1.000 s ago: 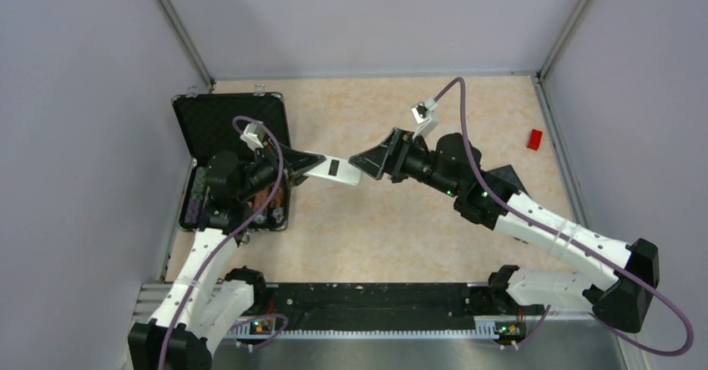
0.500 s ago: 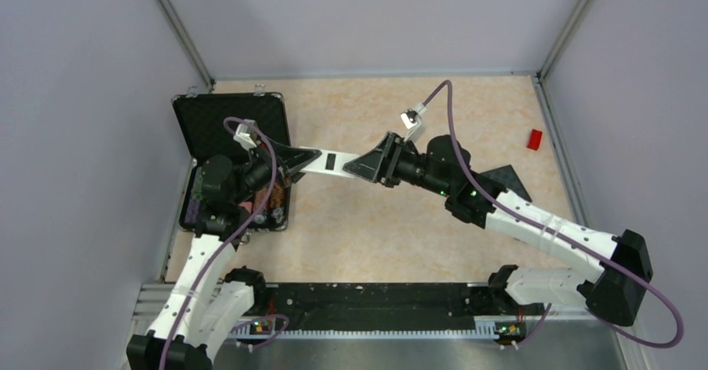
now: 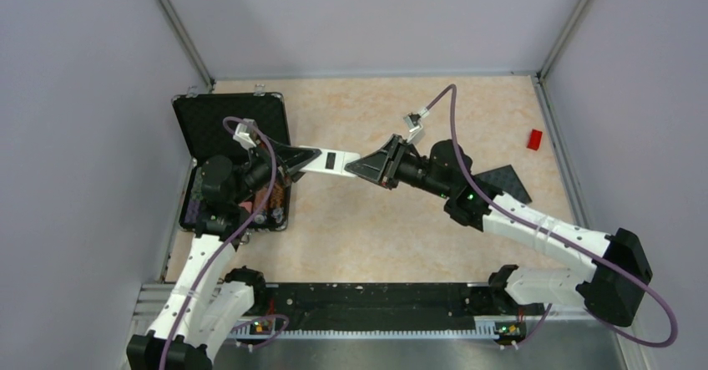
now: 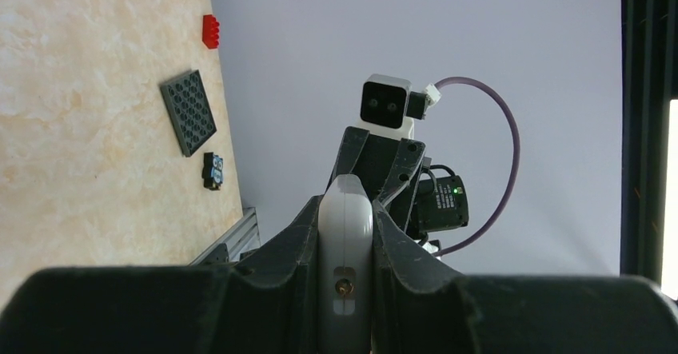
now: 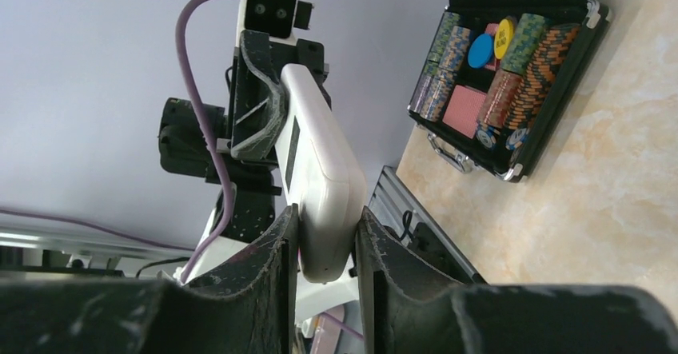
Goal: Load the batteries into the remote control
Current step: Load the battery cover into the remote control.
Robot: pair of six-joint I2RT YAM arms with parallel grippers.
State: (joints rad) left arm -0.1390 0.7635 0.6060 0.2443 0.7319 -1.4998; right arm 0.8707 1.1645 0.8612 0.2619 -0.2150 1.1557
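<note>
1. A beige, marbled table fills the floor of a booth with plain grey walls and slim metal corner posts.
2. At 9 o'clock in the top view an open black case lies flat. The right wrist view shows stacked round chips in it. A small red block sits at 3 o'clock near the wall, and a dark studded square plate lies by the right forearm.
3. The remote control, a smooth white slab with rounded edges, hangs above the table just left of centre, bridged between the two arms.
4. The left gripper is clamped tight on the remote's 9 o'clock end.
5. The right gripper has its black, scuffed fingers pressed on both sides of the 3 o'clock end.
6. A second ago the right jaws stood much wider. Since then they have narrowed onto the remote, the remote has risen slightly toward 12 o'clock, and more of the dark plate is uncovered.
</note>
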